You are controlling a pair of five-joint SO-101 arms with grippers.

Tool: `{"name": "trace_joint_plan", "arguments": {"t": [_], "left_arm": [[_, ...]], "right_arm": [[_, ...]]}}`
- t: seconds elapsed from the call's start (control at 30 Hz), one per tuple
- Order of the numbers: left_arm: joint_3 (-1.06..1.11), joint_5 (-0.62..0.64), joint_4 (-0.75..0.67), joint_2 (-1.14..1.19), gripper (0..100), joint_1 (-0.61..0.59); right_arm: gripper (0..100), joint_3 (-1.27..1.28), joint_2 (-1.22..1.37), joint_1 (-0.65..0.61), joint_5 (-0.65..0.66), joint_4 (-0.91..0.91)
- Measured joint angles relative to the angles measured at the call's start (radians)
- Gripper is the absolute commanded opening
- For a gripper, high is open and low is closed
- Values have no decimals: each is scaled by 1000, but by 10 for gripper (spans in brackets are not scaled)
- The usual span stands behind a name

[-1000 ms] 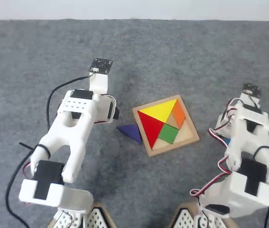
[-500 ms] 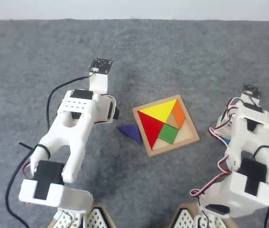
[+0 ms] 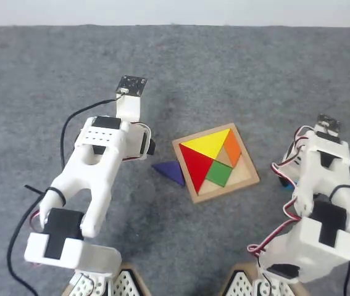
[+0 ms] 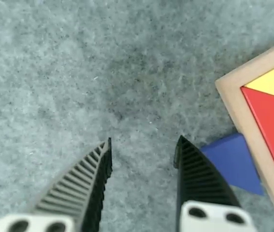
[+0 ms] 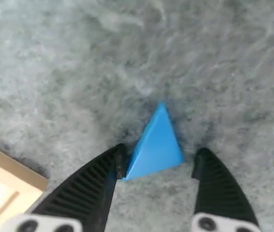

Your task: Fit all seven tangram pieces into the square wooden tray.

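Grey carpet covers the table. In the high view the left arm lies at about 8 o'clock of the table centre and the right arm at about 4 o'clock. The square wooden tray sits between them, near the centre and turned slightly, with one edge facing 12 o'clock. Four pieces lie in it. The red triangle is on the 9 o'clock side and the yellow triangle on the 12 o'clock side, the two meeting along one edge. The orange piece is at about 2 o'clock, beside the yellow one. The green square is at about 6 o'clock, touching the red triangle. Bare wood shows from 3 to 6 o'clock. A dark blue piece lies flat on the carpet at the tray's 9 o'clock, right against the outer rim. The light blue triangle lies flat on the carpet at the tray's 3 o'clock, under the right arm. The right gripper is spread wide, straddling this triangle. One finger is just at a corner of it and the other stands apart, so nothing is grasped. The left gripper is also released and empty, over bare carpet, with the dark blue piece just outside one fingertip.
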Motion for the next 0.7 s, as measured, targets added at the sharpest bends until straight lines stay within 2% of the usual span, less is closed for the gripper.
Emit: {"name": "trace_joint_plan", "arguments": {"t": [0.27,0.47,0.7], "left_arm": [[0,0,0,0,207,0],[0,0,-3,0,207,0],[0,0,-6,0,207,0]], "right_arm": [[58,-17,5,5,0,2],[37,-21,5,5,20,6],[37,-140,38,-9,129,181]]}}
